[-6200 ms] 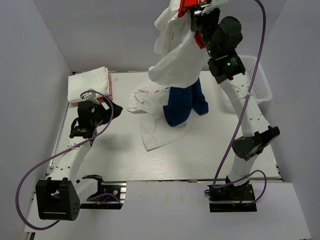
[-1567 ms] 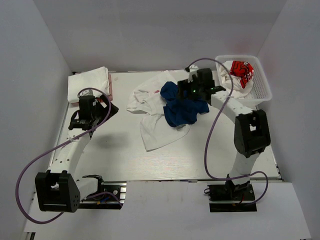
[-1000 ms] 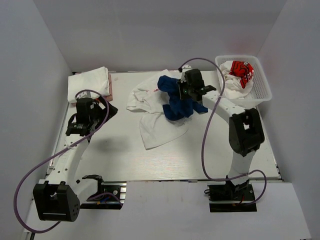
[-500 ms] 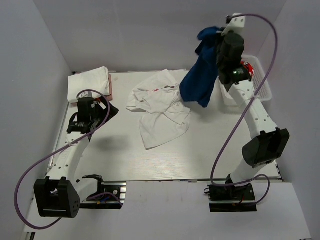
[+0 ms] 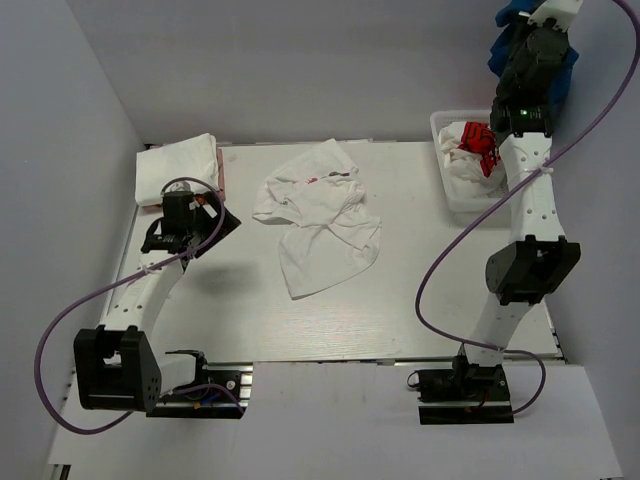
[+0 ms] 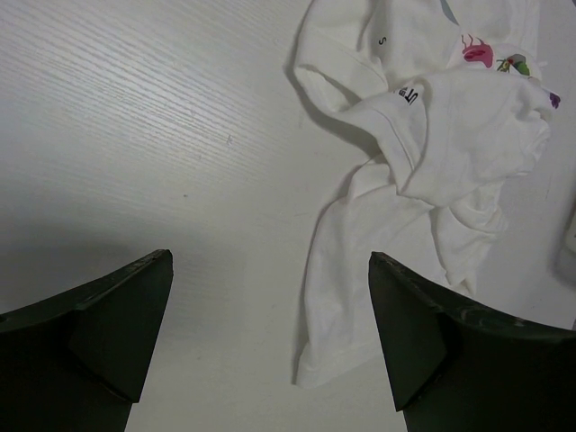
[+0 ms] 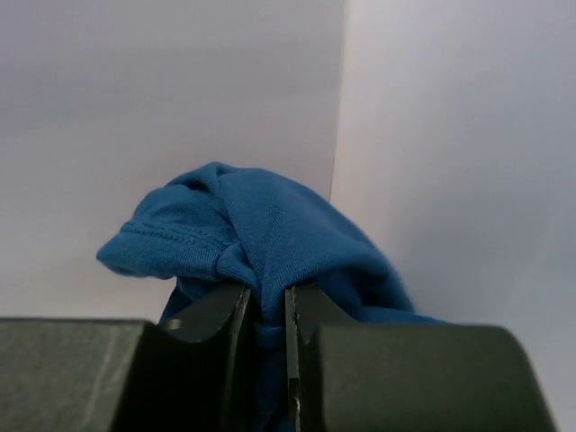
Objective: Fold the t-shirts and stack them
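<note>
My right gripper [image 5: 548, 18] is raised high at the back right, above the basket, and is shut on a bunched fold of the royal blue t-shirt [image 5: 503, 50]. In the right wrist view the blue t-shirt [image 7: 270, 225] is pinched between the gripper's [image 7: 266, 301] nearly closed jaws. A crumpled white t-shirt [image 5: 320, 215] with a small colour print lies mid-table. My left gripper [image 5: 215, 222] hovers left of it, open and empty. Its wrist view shows the gripper [image 6: 270, 270] over bare table, with the white t-shirt [image 6: 450, 135] ahead to the right.
A white lattice basket [image 5: 460, 200] at the back right holds a white t-shirt with a red print [image 5: 480, 140]. A folded white t-shirt [image 5: 178, 165] lies at the back left corner. Grey walls enclose the table on three sides.
The right arm has lifted the blue t-shirt off the white one and swung it up and right, above the basket. The left arm has barely moved.
</note>
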Controlling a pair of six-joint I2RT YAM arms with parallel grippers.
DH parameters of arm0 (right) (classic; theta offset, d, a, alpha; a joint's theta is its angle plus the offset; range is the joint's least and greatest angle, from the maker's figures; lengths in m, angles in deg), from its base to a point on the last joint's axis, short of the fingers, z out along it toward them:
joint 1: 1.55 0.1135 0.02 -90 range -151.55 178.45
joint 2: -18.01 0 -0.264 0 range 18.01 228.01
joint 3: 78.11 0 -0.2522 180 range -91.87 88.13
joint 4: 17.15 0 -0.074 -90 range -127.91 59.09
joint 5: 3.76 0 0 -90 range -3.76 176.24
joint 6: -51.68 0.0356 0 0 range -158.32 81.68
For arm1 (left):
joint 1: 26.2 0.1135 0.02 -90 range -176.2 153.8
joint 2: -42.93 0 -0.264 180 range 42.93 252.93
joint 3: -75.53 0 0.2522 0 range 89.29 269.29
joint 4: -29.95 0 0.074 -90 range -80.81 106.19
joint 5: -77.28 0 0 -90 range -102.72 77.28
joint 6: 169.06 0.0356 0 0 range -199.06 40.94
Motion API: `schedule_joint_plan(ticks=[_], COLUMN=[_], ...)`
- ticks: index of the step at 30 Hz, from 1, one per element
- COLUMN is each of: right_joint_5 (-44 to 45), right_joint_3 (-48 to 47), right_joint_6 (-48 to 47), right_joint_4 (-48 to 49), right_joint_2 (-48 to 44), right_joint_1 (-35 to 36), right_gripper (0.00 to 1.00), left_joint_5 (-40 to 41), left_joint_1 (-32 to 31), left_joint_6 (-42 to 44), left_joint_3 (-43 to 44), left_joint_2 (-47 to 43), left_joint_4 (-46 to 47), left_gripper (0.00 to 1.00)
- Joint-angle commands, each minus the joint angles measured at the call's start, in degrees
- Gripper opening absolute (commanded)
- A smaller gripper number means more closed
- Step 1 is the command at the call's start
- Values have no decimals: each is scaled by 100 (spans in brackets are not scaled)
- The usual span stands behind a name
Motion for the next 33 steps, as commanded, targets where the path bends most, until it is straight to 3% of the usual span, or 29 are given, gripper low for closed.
schedule_joint_plan(ticks=[1,2,8,13,16,18,19,20,21,22,23,28,33], right_joint_5=[-582,-819,-1700,-1095,-366,-477,-687,-889,-961,-883,-743,-1135,-1252], right_joint_3=[476,1034,2076,3637,3844,3765,3678,3538,3449,3370,3082,2815,3550], right_joint_6=[-48,188,1199,1762,2026,2053,1923,1869,1825,1868,1965,1694,842], right_joint_4=[273,255,-166,157,9,-237,-455,-535,-606,-1033,-1150,-1608,-1310], right_joint_2=[67,76,523,945,1121,1314,1350,1463,1499,1517,1526,754,-774], right_joint_1=[-69,-260,-841,-1053,-1097,-1105,-1123,-1114,-1106,-1088,-1079,-1044,-579], right_gripper=[0,0,0,0,0,0,5,16,54,80,90,90,90], left_joint_5=[-303,-409,-902,-903,-771,-770,-770,-840,-841,-901,-902,-1016,-1121], left_joint_1=[19,19,19,19,19,19,19,19,19,19,19,-33,-33], left_joint_6=[47,47,117,222,223,223,223,223,223,223,153,205,415], left_joint_3=[325,325,89,27,27,27,27,-26,-26,-26,-26,185,553], left_joint_2=[140,141,97,-70,-123,-176,-176,-176,-123,-123,-71,122,518], left_joint_4=[195,266,881,873,820,820,872,873,873,873,873,934,794], left_gripper=[99,99,99,99,99,99,99,99,99,99,99,99,99])
